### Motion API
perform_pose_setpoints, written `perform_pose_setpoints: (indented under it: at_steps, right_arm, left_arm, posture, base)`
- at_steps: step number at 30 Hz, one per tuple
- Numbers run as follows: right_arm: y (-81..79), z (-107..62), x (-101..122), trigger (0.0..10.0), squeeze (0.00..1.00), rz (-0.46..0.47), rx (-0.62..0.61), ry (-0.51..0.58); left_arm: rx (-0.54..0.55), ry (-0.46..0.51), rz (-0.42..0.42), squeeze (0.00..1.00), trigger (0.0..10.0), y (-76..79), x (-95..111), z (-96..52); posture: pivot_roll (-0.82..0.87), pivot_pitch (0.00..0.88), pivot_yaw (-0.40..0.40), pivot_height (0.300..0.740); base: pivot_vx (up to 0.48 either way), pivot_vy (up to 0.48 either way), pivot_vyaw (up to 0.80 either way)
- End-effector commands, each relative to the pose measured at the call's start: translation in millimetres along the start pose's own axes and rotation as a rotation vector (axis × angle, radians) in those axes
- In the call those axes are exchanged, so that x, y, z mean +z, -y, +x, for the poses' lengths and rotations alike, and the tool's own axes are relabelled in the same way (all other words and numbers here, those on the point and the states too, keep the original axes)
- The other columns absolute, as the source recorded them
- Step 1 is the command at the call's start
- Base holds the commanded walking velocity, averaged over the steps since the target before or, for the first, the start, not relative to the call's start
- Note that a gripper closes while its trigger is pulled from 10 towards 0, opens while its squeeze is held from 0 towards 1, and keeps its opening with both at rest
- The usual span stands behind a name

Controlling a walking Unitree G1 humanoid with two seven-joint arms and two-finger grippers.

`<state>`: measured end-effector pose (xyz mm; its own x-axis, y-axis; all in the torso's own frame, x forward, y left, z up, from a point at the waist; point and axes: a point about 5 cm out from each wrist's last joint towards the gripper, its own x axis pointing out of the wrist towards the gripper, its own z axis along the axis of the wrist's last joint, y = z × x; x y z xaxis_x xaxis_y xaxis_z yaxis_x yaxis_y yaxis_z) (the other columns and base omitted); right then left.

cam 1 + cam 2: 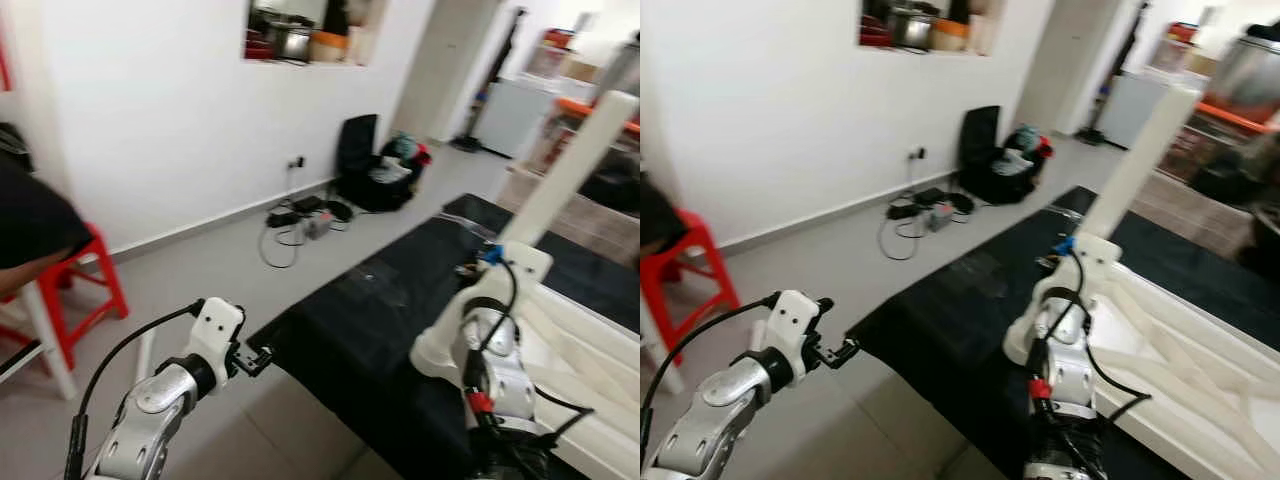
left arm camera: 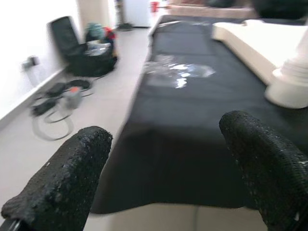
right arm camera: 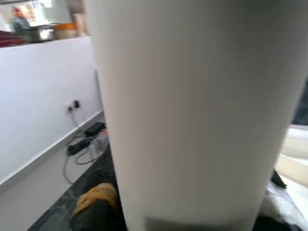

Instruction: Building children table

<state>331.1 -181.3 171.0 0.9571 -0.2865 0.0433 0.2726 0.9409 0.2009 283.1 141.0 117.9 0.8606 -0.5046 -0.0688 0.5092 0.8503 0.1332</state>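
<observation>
Nearest the camera, at the lower left of the left eye view, the left gripper (image 1: 262, 357) hangs over pale floor just off the corner of the black cloth-covered platform (image 1: 370, 340); in its wrist view its two black fingers (image 2: 62, 180) stand wide apart with nothing between them. At the lower right of the frame the right gripper (image 1: 500, 262) is raised at the foot of a long white cylindrical table leg (image 1: 575, 160), which slants up toward the upper right corner; the wrist view shows the side of this leg (image 3: 192, 110) upright between the fingers, so it appears to be held, though how tightly the fingers close on it cannot be told. Just beside it, at the right edge, lies the upturned white plastic tabletop with moulded ribs (image 1: 590, 350), resting on the black cloth. The leg looks light, stiff and smooth, probably hollow plastic, so it may slip or twist in a loose grasp; a hold low on the shaft, near the end that meets the tabletop socket, would likely steer it best. Farther off, a red plastic stool (image 1: 85, 285) stands at middle left, tangled black cables (image 1: 295, 220) lie by the white wall, and a black bag (image 1: 375, 165) sits beyond them.
</observation>
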Motion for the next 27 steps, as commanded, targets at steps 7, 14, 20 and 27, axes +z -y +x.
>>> perform_pose_setpoints:
  at_steps: [7,14,20,27]
  right_arm:
    - [-23.7,5.8,17.7,10.0,0.0,0.04,0.573,-0.026]
    - [-15.7,11.7,21.5,10.0,0.0,-0.093,0.823,-0.035]
    - [6.9,39.7,13.1,0.0,0.0,-0.113,0.517,-0.104]
    - [74.1,13.9,-33.8,0.0,0.0,-0.055,-0.364,-0.235]
  left_arm:
    - [-0.018,-0.008,-0.001,0.0,10.0,3.0,-3.2,0.3]
    - [-0.022,-0.001,0.0,0.0,10.0,4.0,-1.3,2.4]
    - [-0.018,-0.001,0.002,0.0,10.0,3.2,-1.4,0.7]
    - [-0.016,-0.006,0.003,0.0,10.0,5.2,-2.4,0.0]
  posture:
    - [0.12,0.0,-0.156,0.74]
    - [0.13,0.0,-0.159,0.74]
    - [0.14,0.0,-0.165,0.74]
    - [0.13,0.0,-0.159,0.74]
  base:
    - [0.0,0.0,0.0]
    - [0.0,0.0,0.0]
    - [0.0,0.0,0.0]
    - [0.0,0.0,0.0]
